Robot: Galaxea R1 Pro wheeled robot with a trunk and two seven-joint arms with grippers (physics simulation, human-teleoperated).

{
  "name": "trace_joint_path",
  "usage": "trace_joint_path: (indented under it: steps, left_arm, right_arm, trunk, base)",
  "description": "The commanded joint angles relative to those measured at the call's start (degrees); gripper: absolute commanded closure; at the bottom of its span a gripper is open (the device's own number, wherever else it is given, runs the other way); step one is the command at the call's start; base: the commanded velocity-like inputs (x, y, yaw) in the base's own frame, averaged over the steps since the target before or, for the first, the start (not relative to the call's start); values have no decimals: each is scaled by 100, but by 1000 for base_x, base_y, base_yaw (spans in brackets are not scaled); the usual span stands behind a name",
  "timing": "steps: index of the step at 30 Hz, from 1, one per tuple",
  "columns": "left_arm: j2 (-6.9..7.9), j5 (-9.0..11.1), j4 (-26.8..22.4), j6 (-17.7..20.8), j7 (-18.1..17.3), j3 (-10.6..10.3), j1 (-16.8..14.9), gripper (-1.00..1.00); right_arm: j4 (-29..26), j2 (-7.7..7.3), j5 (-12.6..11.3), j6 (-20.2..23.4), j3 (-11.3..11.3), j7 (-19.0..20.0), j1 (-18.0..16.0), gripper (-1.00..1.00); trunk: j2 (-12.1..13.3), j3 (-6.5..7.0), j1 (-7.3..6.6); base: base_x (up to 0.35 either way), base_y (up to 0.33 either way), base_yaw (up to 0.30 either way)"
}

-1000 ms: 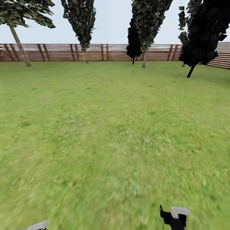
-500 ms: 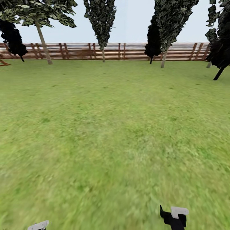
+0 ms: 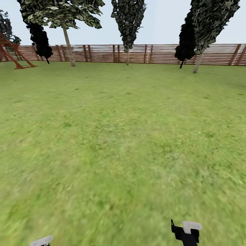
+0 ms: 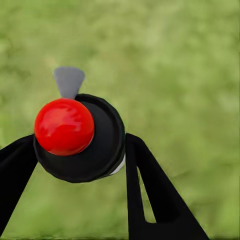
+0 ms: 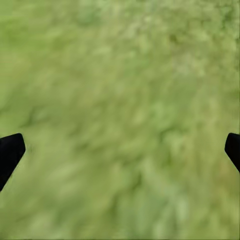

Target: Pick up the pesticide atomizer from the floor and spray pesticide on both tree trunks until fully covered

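The pesticide atomizer (image 4: pixel 75 135), with a red ball top, a black round cap and a grey nozzle, sits between the black fingers (image 4: pixel 150 195) of my left gripper (image 4: pixel 80 147), which is shut on it. My left gripper (image 3: pixel 41 241) also peeks in at the head view's lower edge. My right gripper (image 5: pixel 120 150) is open over blurry grass, and it sits low at the right (image 3: pixel 186 232) in the head view. Far off by the fence stand trees with pale trunks, one at the left (image 3: pixel 68 48) and one at the right (image 3: pixel 197 63).
A brown slat fence (image 3: pixel 157 54) closes the far side of the lawn (image 3: pixel 123 136). Near-black column trees (image 3: pixel 40 41) (image 3: pixel 186 39) and a narrow green one (image 3: pixel 127 24) stand along it. A red-brown wooden frame (image 3: pixel 13 54) stands at the far left.
The whole head view has swung to the left, so trees and fence slid right in the picture and the wooden frame came into sight. Both grippers keep their places.
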Motion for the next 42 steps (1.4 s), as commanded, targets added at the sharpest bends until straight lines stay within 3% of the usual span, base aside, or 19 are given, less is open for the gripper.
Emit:
trace_joint_path:
  steps: [1, 16, 37, 42]
  left_arm:
    - [-1, 3, -3, 0, -1, 4, 0, 100]
    - [5, 9, 3, 9, 8, 12, 0, 100]
    - [1, 9, 11, 9, 15, 12, 0, 100]
    - [3, 9, 12, 9, 14, 12, 0, 100]
  right_arm:
    - [0, 0, 0, 0, 0, 0, 0, -100]
    - [0, 0, 0, 0, 3, 0, 0, -100]
    - [0, 0, 0, 2, 8, 2, 0, -100]
    - [-10, -40, 0, 11, 7, 9, 0, -100]
  trunk:
    - [0, -3, 0]
    - [0, -49, 0]
    - [0, -113, 0]
    - [0, -117, 0]
  base:
    - [1, 1, 279]
    - [253, 19, 278]
    - [313, 153, 277]
    - [308, 160, 59]
